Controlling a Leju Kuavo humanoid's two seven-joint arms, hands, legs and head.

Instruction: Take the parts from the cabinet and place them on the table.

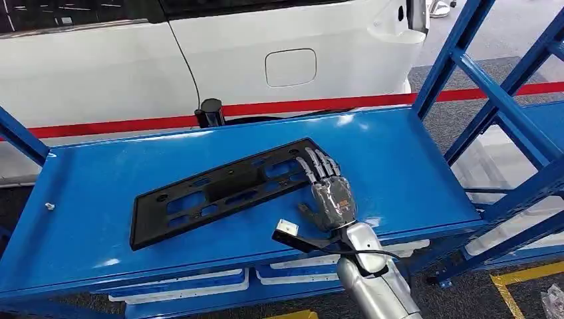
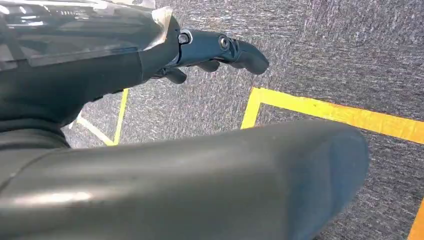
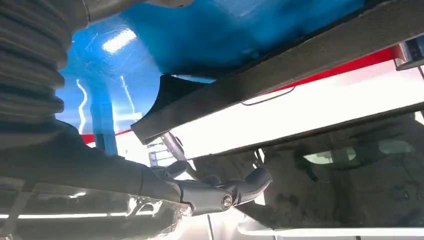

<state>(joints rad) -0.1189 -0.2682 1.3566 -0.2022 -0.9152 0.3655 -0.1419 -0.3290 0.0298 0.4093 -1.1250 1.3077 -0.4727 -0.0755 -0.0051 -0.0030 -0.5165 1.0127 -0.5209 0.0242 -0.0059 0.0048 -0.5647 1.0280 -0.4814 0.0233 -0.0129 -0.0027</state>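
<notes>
**Right hand at the corner of the black frame part on the blue shelf**

Head view: a flat black plastic part (image 1: 223,189), a long rectangular frame with slots and cut-outs, lies on the blue shelf top (image 1: 100,199) of the cabinet, skewed so that its left end is nearer and its right end farther. The silver right arm rises from the near edge, and the right hand (image 1: 329,193) lies palm down with its fingers (image 1: 318,165) stretched out over the part's far right corner. The fingers lie on top of the part; the hand is open and does not hold it. The right wrist view shows the part's dark edge (image 3: 280,70) running across between the thumb and a dark finger (image 3: 250,185), with blue shelf surface beyond.

Blue uprights and diagonal braces (image 1: 465,60) of the rack stand at the right. White trays (image 1: 179,286) sit on the level below the shelf. Beyond the shelf are a red floor line (image 1: 279,106) and a white car body (image 1: 199,53).

Left wrist view: the left hand (image 2: 200,52) hangs over grey carpet with yellow tape lines (image 2: 330,112), its fingers loosely extended and holding nothing.
</notes>
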